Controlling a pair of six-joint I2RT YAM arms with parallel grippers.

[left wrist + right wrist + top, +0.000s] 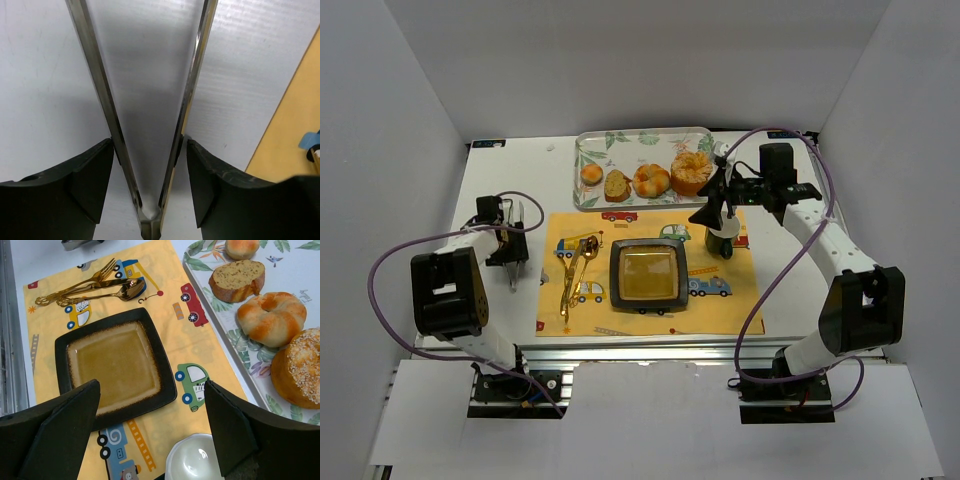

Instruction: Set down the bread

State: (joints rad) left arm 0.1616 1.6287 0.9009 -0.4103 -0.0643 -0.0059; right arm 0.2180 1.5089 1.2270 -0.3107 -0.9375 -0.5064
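Note:
Several breads lie on a leaf-patterned tray (pixel 620 141) at the back: a small roll (pixel 591 174), a cut slice (pixel 616 185), a knotted roll (pixel 651 180) and a seeded bun (pixel 691 172). They also show in the right wrist view, with the slice (pixel 237 277) and knotted roll (pixel 271 317). A square dark plate (pixel 648 276) with an amber middle sits empty on the yellow placemat (pixel 720 310). My right gripper (pixel 712 205) is open and empty, hovering above the mat (pixel 151 390) between plate and tray. My left gripper (pixel 510 245) is closing on metal tongs (pixel 95 75) at the table's left.
A dark green cup, white inside (pixel 721 240), stands on the mat right under my right gripper and shows in the right wrist view (pixel 195 460). Gold cutlery (pixel 575 275) lies on the mat left of the plate. White walls close in the table on three sides.

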